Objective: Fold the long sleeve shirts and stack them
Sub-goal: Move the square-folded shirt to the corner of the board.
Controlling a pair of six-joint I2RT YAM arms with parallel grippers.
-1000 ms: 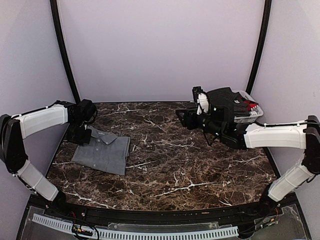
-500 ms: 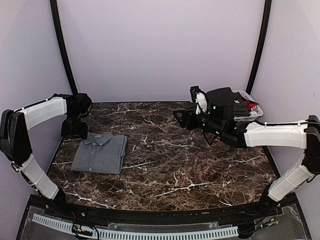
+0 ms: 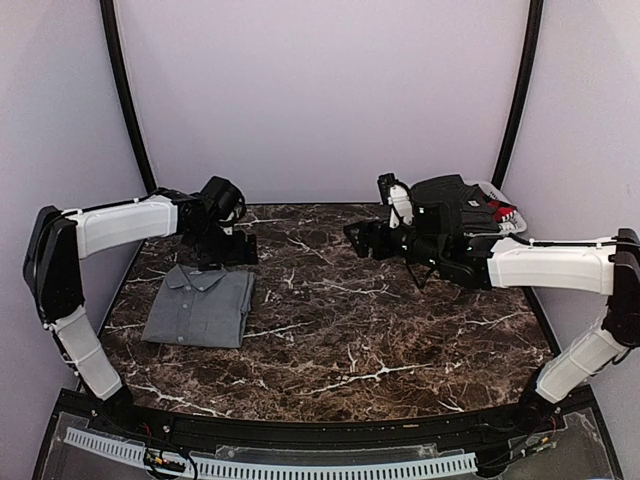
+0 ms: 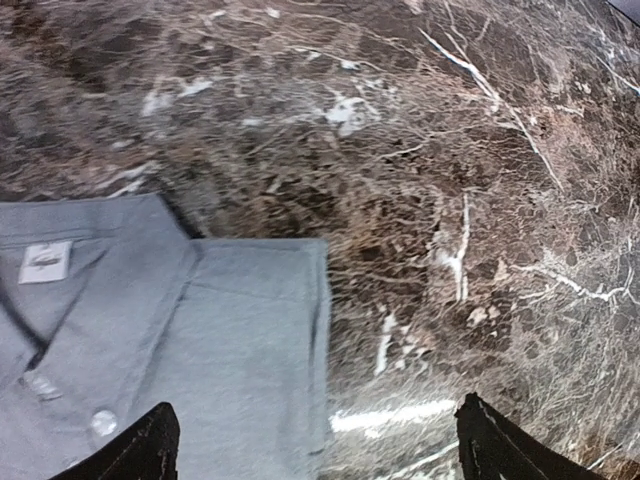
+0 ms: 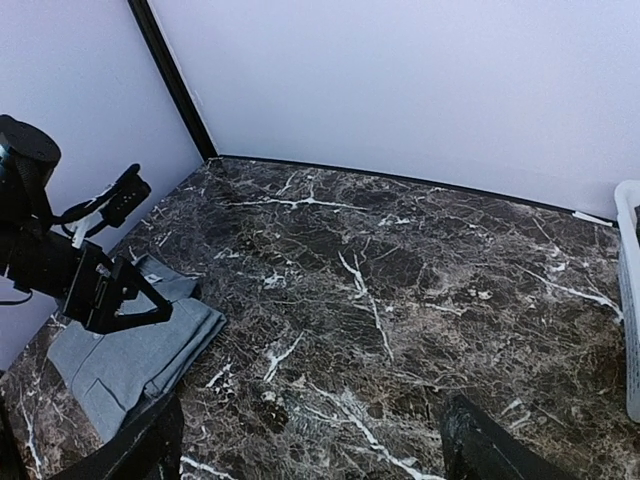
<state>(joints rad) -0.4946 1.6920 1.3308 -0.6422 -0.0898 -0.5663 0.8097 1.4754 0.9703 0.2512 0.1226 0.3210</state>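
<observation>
Fingertips (image 4: 150, 450) of the left gripper (image 4: 322, 452) stand wide apart at the bottom corners of the wrist view, with nothing between them. Below the gap lie the right edge of the grey shirt (image 4: 200, 330) and bare marble. Collar, white neck label (image 4: 45, 262) and two buttons (image 4: 103, 422) show in the left part of that view. From above, the left gripper (image 3: 228, 245) hangs just behind the shirt's collar end, off its far right corner, not touching the cloth.

Equally spread and empty is the right gripper (image 5: 305, 450); its dark fingers (image 5: 140, 450) frame open marble. From above, the right gripper (image 3: 362, 238) sits well apart from the shirt, to its right and farther back.

Folded into a neat rectangle, the grey shirt (image 3: 200, 305) lies flat on the table (image 3: 350, 340), collar toward the back wall, button front up. Far to the shirt's right, at the back corner, a white basket (image 3: 500, 218) holds dark clothes (image 3: 450, 195) with a bit of red showing.
</observation>
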